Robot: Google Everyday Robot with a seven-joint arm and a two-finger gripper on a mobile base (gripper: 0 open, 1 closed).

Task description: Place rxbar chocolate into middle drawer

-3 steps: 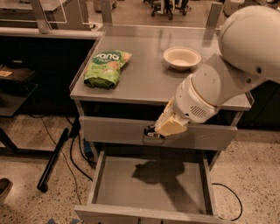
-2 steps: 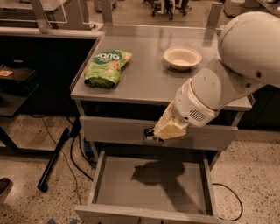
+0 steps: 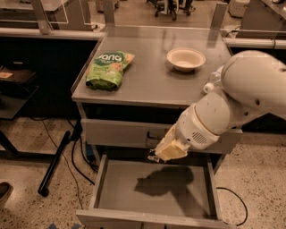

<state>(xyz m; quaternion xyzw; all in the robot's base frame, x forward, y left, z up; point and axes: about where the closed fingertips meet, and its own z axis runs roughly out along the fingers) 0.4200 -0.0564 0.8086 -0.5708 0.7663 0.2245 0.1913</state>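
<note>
1. The middle drawer [image 3: 117, 190] stands pulled out at the bottom of the cabinet. It is wide and shallow, of grey metal, with low side walls and a flat floor. The dark shadow [image 3: 166, 182] of the arm lies across the middle of that floor.
2. The gripper [image 3: 160, 153] hangs above the back part of the open drawer, just in front of the closed drawer front above it. It is cream-coloured and points down and to the left. It is shut; whether it is holding something thin cannot be told from this view.
3. The snack bar cannot be made out, neither at the gripper nor on the drawer floor, so its wrapper and lettering cannot be described.
4. The white arm [image 3: 232, 105] reaches in from the right, thick and rounded, and covers the right front corner of the cabinet.
5. The upper drawer front [image 3: 114, 133] is shut; its small dark handle [image 3: 153, 136] shows just beside the gripper.
6. On the grey top [image 3: 152, 87] a green crinkled bag [image 3: 108, 69] lies to the left. It bears large white letters that cannot be read with certainty.
7. A pale bowl [image 3: 186, 59] stands upright further back to the right, well apart from the bag.
8. Office chairs [image 3: 172, 6] stand far behind.
</note>
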